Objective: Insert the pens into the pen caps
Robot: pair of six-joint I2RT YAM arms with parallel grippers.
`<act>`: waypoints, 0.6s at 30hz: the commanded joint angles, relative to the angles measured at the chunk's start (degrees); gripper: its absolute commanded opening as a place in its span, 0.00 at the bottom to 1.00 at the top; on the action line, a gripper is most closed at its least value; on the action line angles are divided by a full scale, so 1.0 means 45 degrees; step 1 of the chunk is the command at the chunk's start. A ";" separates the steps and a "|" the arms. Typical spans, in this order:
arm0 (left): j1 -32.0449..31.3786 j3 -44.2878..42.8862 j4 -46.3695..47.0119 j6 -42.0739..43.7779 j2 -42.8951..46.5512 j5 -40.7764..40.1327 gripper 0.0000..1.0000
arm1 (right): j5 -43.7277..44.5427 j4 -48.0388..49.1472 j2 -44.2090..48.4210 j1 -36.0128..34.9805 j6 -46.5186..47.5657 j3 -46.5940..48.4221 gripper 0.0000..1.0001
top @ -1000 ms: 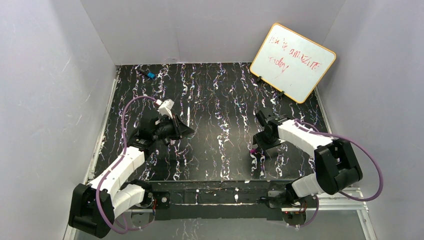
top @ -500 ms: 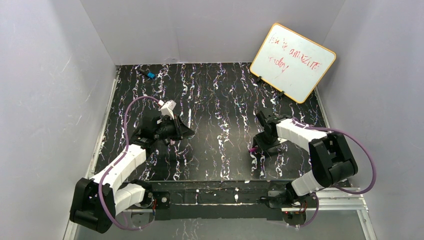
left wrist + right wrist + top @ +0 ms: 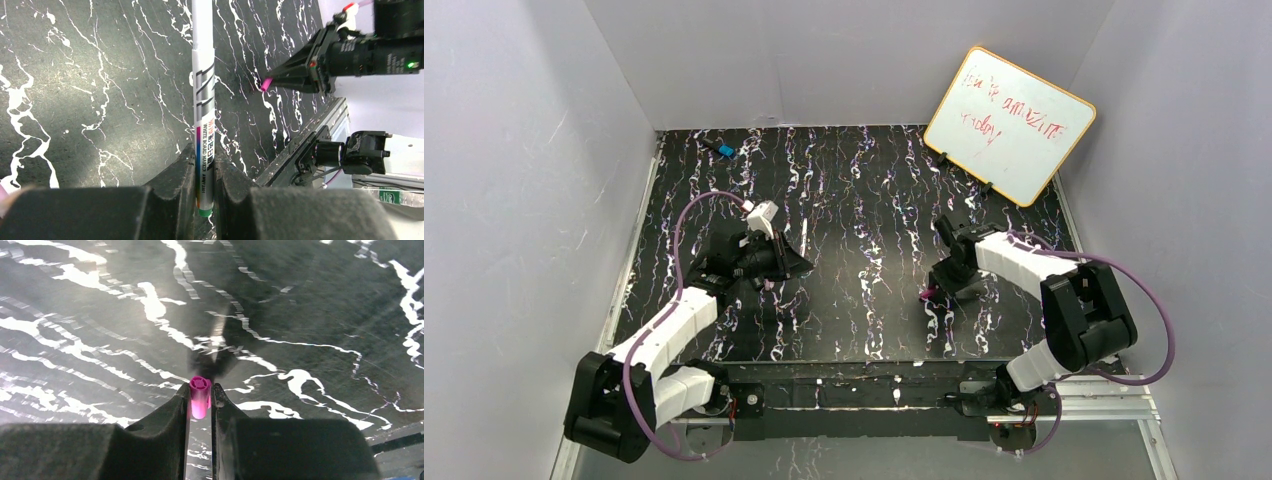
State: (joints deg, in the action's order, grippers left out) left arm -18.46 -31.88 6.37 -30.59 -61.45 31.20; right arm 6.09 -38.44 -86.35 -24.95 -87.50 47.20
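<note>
Left gripper (image 3: 204, 167) – fingers pressed together on the lower barrel of the white marker (image 3: 202, 90). The marker runs straight out past the fingertips over the table, its far end cut off by the wrist view's top edge.

Right gripper (image 3: 200, 407) – pinching the magenta cap (image 3: 199, 390) between its fingertips, round end facing outward. The cap sits low over the surface with a dark shadow just ahead of it; contact with the table cannot be told.

From above, the left gripper (image 3: 776, 264) is left of centre and the right gripper (image 3: 940, 289) right of centre. They are well apart, and a broad stretch of tabletop lies between them.

Edges: the front rail (image 3: 864, 385) lies near the right gripper. The side walls (image 3: 534, 180) stand off from both arms.

A whiteboard (image 3: 1009, 125) with red writing leans in the far right corner. A black marker with a blue end (image 3: 719, 149) lies in the far left corner.

Surface: the table (image 3: 864, 200) is black with white marbled streaks and glossy under the right wrist. Room: plain pale walls on three sides.
</note>
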 commanded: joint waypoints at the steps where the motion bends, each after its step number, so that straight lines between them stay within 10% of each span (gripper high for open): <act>1: 0.0020 -0.0294 -0.0171 0.0736 -0.0055 0.0223 0.00 | 0.0747 0.0393 0.0468 -0.0257 0.2344 0.1915 0.08; 18: -0.1497 0.0210 0.3565 -0.0605 -0.0106 0.1817 0.00 | 0.1876 0.2388 0.0115 -0.3638 0.8732 0.8416 0.08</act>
State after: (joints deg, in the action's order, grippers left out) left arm -23.03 -31.00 18.11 -32.47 -61.69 39.24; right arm 13.02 -30.76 -86.19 -38.81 -54.22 81.69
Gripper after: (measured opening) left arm 0.109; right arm 0.242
